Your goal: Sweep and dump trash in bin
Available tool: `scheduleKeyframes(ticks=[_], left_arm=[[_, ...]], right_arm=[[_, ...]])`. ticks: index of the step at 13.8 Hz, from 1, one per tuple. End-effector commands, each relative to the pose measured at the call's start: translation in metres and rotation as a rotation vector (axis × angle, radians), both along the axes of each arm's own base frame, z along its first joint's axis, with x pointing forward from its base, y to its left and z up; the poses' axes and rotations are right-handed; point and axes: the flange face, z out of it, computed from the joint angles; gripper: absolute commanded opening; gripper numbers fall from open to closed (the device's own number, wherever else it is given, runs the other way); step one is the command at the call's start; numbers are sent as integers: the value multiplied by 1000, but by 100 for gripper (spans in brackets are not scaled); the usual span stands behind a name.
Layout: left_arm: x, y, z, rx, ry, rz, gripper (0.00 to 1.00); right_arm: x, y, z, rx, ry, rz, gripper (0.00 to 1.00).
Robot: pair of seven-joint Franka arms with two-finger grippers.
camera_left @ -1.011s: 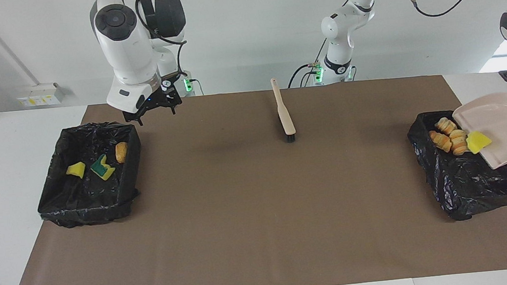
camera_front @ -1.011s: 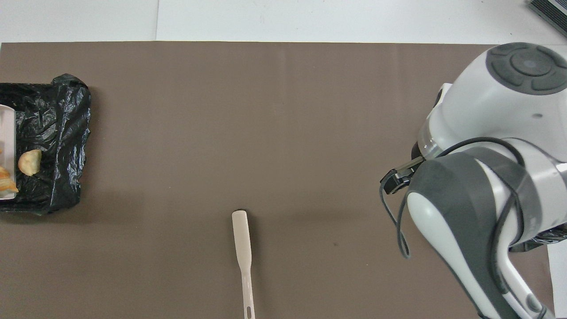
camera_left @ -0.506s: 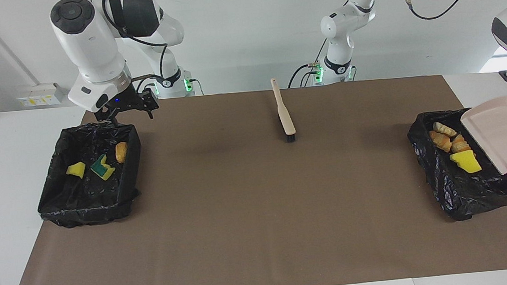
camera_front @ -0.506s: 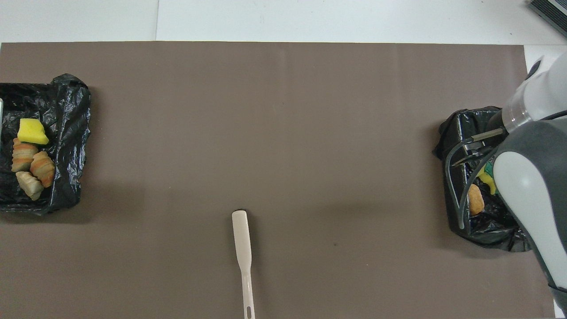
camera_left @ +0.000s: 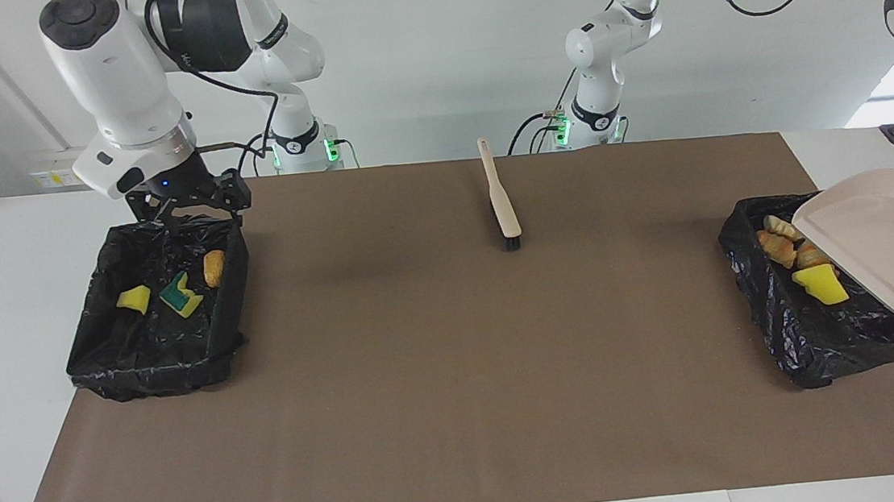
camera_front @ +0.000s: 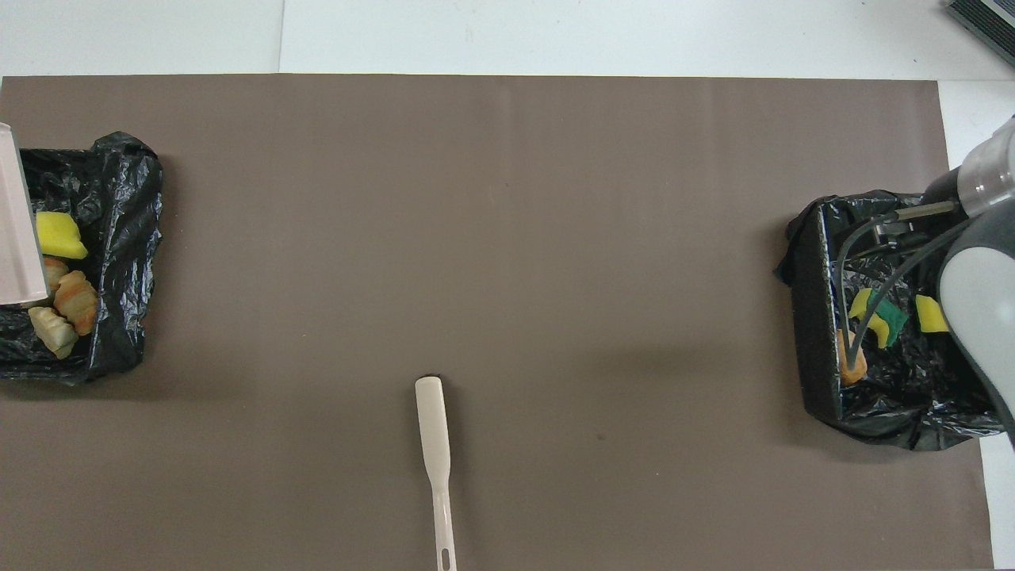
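While the left hand, pinching the dustpan (camera_left: 883,237), is cut off, the right hand (camera_left: 183,212) hangs spread.

A plain white wall (camera_left: 430,58) closes the room at the robots' end, evenly lit. The white worktop (camera_left: 17,337) is covered over most of its surface by a large rectangular brown mat (camera_left: 458,379), leaving white margins at both ends. A white socket box with yellow labels (camera_left: 67,167) sits on the wall low beside the worktop. A bright window-like patch (camera_left: 879,104) glows at the left arm's end.
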Motion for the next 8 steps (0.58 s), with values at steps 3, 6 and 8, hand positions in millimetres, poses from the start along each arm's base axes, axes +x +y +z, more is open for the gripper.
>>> scheduleKeyframes(ticks=[3,6,8], left_arm=[[-11,-42,4,-149,-58,254,0],[-18,-88,-9,-261,-36,448,0],[-30,-128,-19,-345,-48,607,0]], right_arm=[[-25,-20,47,88,-84,-96,100],[-39,-27,47,80,-74,-126,100],[-41,-35,45,77,-65,-121,100]])
